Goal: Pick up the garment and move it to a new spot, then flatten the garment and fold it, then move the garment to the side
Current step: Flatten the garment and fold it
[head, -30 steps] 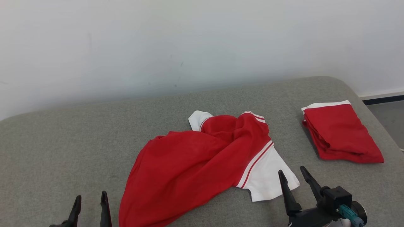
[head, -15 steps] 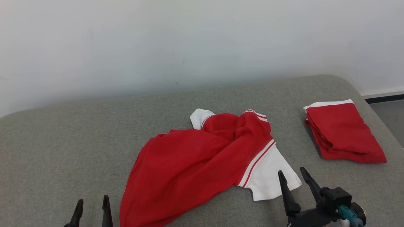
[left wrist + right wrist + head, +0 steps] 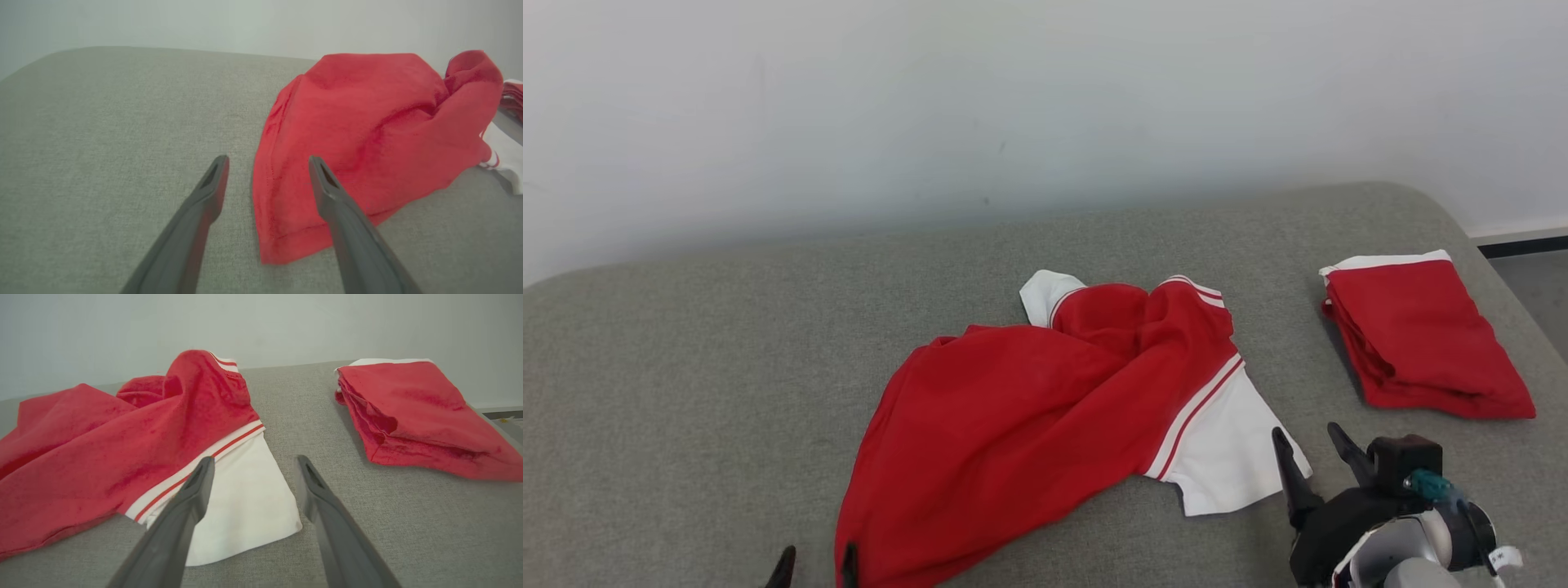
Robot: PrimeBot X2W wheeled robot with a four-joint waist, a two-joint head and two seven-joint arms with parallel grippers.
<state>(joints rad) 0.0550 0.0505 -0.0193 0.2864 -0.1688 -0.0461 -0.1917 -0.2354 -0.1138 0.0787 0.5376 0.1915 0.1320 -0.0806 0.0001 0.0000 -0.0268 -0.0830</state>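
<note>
Gaping wide, left pincer [image 3: 267, 159] frames the garment [image 3: 367, 122] at its hem, right pincer [image 3: 253, 459] at the white sleeve [image 3: 245, 498].

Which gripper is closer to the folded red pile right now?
Right. The right gripper sits on the near side of the folded pile, by the white sleeve. The left gripper is far across, at the crumpled shirt's near hem.

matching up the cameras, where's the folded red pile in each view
Head view: folded pile at the right, on the grey cushion.
Left wrist view: a sliver at the right edge, behind the crumpled shirt.
Right wrist view: upper right, right of the white sleeve.
Shared landmark: that white sleeve.
</note>
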